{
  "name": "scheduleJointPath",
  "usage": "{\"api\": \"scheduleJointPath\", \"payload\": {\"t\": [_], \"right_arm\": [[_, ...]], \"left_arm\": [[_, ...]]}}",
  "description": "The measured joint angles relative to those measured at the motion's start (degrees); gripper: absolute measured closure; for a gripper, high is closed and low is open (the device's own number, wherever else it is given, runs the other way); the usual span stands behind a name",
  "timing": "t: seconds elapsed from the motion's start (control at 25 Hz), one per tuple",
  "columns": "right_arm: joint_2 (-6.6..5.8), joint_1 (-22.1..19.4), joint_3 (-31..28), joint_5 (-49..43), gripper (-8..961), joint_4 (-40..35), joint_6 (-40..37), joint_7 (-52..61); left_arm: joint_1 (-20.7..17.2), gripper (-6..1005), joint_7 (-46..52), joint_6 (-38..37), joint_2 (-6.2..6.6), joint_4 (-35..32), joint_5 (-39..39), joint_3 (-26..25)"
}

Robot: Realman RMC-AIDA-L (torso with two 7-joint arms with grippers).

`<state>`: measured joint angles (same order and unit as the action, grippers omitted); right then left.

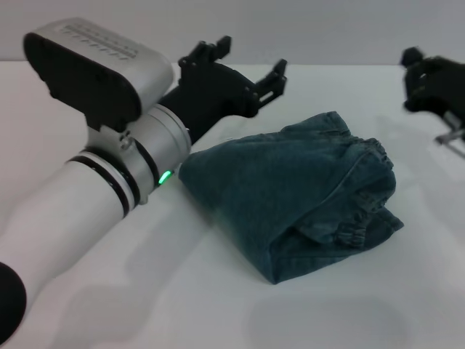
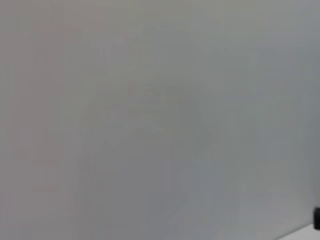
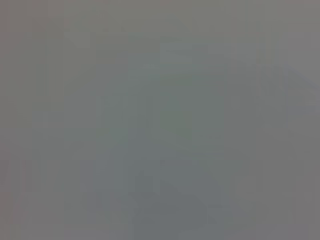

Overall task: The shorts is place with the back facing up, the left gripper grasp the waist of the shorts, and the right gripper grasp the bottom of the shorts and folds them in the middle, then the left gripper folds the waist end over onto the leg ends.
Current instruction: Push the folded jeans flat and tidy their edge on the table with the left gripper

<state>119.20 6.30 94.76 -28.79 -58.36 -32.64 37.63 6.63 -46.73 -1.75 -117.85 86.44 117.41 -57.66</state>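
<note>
Shorts (image 1: 298, 193) lie folded in a bundle mid-frame on the worktop (image 1: 145, 291), waistband on top at right. Left hand (image 1: 243, 62) released, empty, upper centre above the bundle. Right hand (image 1: 429, 83) moving at upper right, grip unclear. Not finished yet; carry on without snagging denim.

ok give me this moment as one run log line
faded blue denim shorts: folded bundle on white table, elastic waistband on top | left gripper: open, above table, off cloth | right gripper: far right, apart
</note>
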Motion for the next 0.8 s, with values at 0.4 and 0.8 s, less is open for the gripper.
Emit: {"api": "scheduleJointPath", "payload": {"t": [0.4, 0.8], "right_arm": [[0.30, -0.9, 3.7, 5.1, 860, 8.8, -15.8, -13.0], [0.10, 1.1, 10.9, 15.6, 858, 22.4, -18.8, -13.6]], "left_arm": [[-1.2, 151, 0.5, -6.7, 0.00, -0.3, 0.0, -0.6], [-0.6, 152, 0.6, -6.8, -0.25, -2.3, -0.1, -0.6]]}}
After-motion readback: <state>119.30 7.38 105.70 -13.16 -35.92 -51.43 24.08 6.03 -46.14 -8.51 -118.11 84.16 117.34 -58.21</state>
